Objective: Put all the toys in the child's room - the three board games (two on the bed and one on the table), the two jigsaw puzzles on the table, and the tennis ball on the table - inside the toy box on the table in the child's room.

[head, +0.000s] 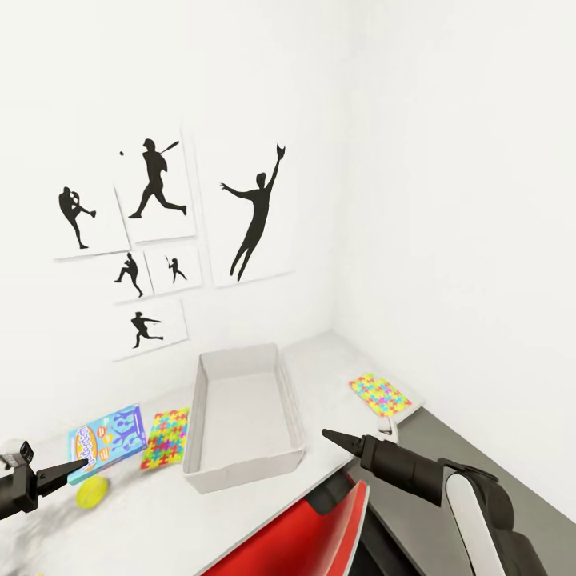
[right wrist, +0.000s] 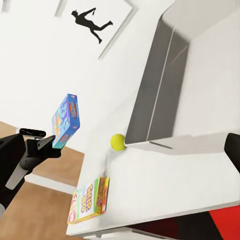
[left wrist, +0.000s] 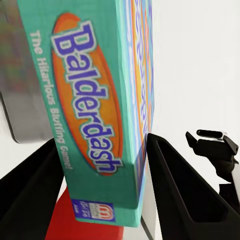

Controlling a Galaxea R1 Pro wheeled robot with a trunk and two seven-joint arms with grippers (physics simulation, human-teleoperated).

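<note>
- The toy box (head: 244, 416) sits mid-tabletop (head: 320, 356), and as far as the head view shows it holds nothing, so by my reckoning no toy is in yet.
- The left pincer (left wrist: 107, 200) is clamped on the blue board game (left wrist: 95, 110), its fingers pressed to both faces of the box; the right wrist view shows that game (right wrist: 66, 120) lifted clear of the tabletop, left of the box.
- The tennis ball (head: 91, 493) lies at the near left, close to the box's corner.
- One jigsaw puzzle (head: 166, 437) lies flat just left of the box; the other (head: 380, 394) lies well to the right, near the tabletop's edge.
- A second board game (right wrist: 90, 200) rests at the tabletop's edge in the right wrist view.
- The right pincer (head: 330, 436) hovers near the box's right wall with nothing in it; its tips are spread wide apart.
- Still to go in, I judge: all of it, this blue game first.
</note>
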